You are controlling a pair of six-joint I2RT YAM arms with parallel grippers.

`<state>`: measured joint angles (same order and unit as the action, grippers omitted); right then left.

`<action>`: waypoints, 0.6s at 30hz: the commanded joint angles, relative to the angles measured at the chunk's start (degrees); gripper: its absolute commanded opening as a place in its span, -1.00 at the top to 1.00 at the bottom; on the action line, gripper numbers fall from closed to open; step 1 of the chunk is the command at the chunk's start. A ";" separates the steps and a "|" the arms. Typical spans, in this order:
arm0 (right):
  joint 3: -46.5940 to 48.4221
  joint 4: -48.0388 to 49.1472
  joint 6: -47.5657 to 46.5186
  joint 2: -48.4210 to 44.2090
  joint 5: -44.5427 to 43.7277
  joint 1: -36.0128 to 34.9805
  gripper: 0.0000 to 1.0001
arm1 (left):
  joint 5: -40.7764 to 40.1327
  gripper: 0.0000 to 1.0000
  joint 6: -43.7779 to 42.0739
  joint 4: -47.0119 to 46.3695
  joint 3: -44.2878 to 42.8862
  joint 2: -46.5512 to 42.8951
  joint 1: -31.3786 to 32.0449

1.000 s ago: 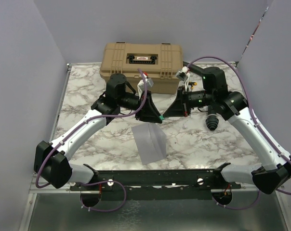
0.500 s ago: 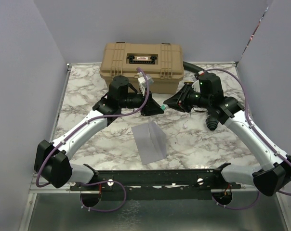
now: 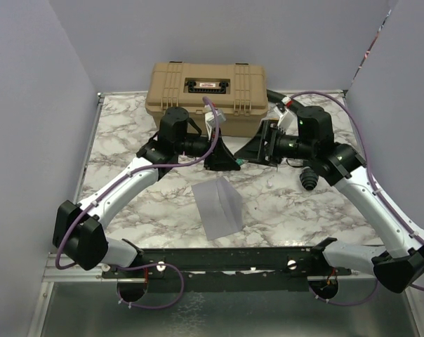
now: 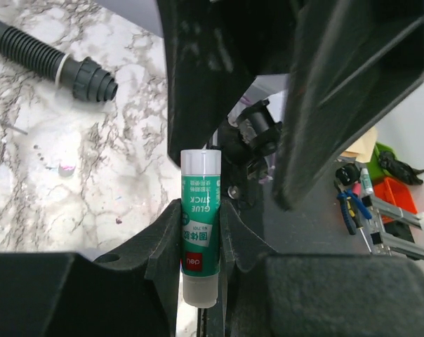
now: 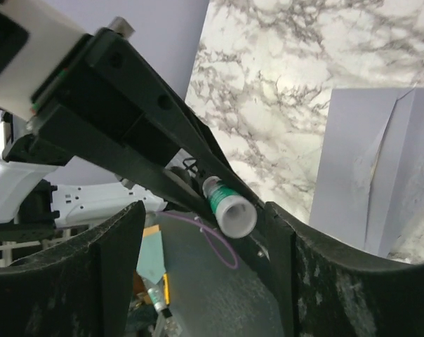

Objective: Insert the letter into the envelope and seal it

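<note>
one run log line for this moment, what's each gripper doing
left gripper: shut on glue stick | right gripper: open, at stick's white end | envelope: on table, untouched | letter: not in view

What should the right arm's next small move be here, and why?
Probably close the right gripper on the white cap of the glue stick. The open jaws straddle that end, while the left gripper clamps the stick's body.
</note>
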<state>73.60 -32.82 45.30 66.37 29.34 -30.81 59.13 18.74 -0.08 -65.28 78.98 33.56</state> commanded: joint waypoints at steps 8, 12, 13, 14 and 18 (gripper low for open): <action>-3.98 5.36 2.32 0.40 5.63 -0.30 0.11 | 3.19 1.00 0.59 -1.50 -3.22 -1.46 0.10; -4.56 6.02 3.49 0.06 5.44 -0.31 0.43 | 2.59 1.00 0.62 -1.67 -3.04 -1.96 0.09; -4.79 6.23 3.87 0.00 5.47 -0.31 0.50 | 2.08 1.00 0.65 -1.72 -2.97 -2.11 0.09; -4.97 6.27 4.19 -0.22 5.24 -0.31 0.55 | 1.74 1.00 0.53 -1.76 -2.93 -2.32 0.04; -5.21 5.91 5.13 -1.03 3.07 -0.31 0.84 | -0.46 0.98 0.36 -1.94 -2.46 -3.14 0.10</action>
<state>69.47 -27.53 48.73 66.74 33.15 -30.63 61.08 19.33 0.34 -66.87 78.15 33.36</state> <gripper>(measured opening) 0.232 0.241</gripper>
